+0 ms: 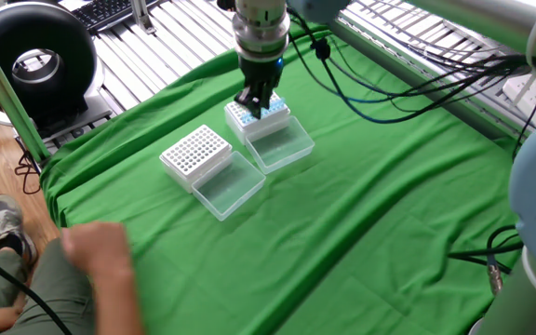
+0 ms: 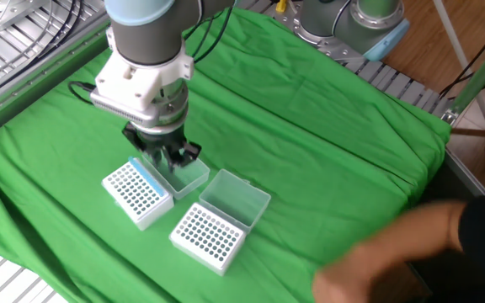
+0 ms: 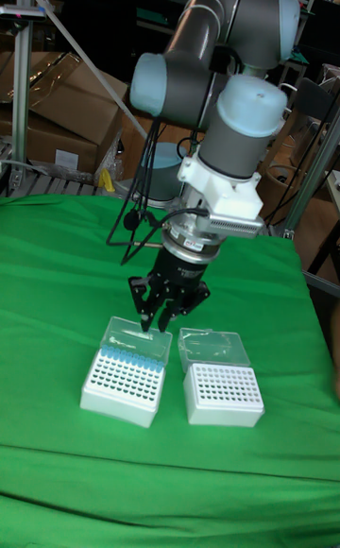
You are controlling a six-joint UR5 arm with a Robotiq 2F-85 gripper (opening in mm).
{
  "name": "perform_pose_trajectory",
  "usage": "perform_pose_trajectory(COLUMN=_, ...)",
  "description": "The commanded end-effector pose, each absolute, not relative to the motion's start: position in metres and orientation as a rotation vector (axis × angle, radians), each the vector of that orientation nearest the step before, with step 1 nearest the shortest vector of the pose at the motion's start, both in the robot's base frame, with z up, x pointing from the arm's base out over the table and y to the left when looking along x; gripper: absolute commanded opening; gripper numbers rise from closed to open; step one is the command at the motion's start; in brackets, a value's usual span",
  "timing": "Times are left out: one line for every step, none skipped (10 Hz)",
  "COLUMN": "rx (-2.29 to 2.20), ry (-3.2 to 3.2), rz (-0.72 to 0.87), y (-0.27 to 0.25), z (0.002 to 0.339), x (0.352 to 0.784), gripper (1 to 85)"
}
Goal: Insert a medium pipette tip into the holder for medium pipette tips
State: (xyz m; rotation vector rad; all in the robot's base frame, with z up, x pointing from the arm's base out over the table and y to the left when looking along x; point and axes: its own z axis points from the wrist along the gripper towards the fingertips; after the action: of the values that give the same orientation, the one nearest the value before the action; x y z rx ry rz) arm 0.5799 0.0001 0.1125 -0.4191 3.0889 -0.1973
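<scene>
Two white racks with hole grids and open clear lids lie on the green cloth. One rack [image 1: 261, 115] [image 2: 137, 192] [image 3: 123, 380] carries a row of blue tips; the other rack [image 1: 196, 152] [image 2: 208, 236] [image 3: 224, 393] has bare holes. I cannot tell which one is the holder for medium pipette tips. My gripper [image 1: 257, 102] [image 2: 168, 158] [image 3: 161, 321] hangs just above the blue-row rack, near its hinge edge. Its fingers are partly open, and no pipette tip hangs from them.
A person's blurred hand [image 1: 100, 265] [image 2: 394, 252] is at the cloth's near edge, away from the racks. Each rack's clear lid [image 1: 283, 144] [image 1: 230, 184] lies flat beside it. Black cables trail behind the arm, and a conveyor and a round black device stand beyond the cloth.
</scene>
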Motion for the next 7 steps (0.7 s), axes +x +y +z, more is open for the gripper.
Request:
perform_pose_trajectory(rx=-0.391, ry=3.138, rz=-0.328, y=-0.019, z=0.138, x=0.566, gripper=30.0)
perform_pose_trajectory(rx=-0.385, ry=3.149, rz=-0.341, y=-0.02, z=0.143, x=0.563, gripper=30.0)
perform_pose_trajectory(rx=-0.386, ry=3.146, rz=-0.342, y=-0.018, z=0.145, x=0.567, gripper=29.7)
perform_pose_trajectory(rx=-0.389, ry=3.135, rz=-0.34, y=-0.019, z=0.149, x=0.571, gripper=26.7)
perform_pose_trajectory(rx=-0.384, ry=3.135, rz=-0.33, y=-0.023, z=0.155, x=0.573, gripper=25.3)
perform_pose_trajectory(rx=-0.366, ry=3.151, rz=-0.354, y=-0.035, z=0.164, x=0.574, gripper=24.7)
perform_pose_trajectory(rx=-0.33, ry=3.18, rz=-0.316, y=-0.037, z=0.165, x=0.572, gripper=24.3)
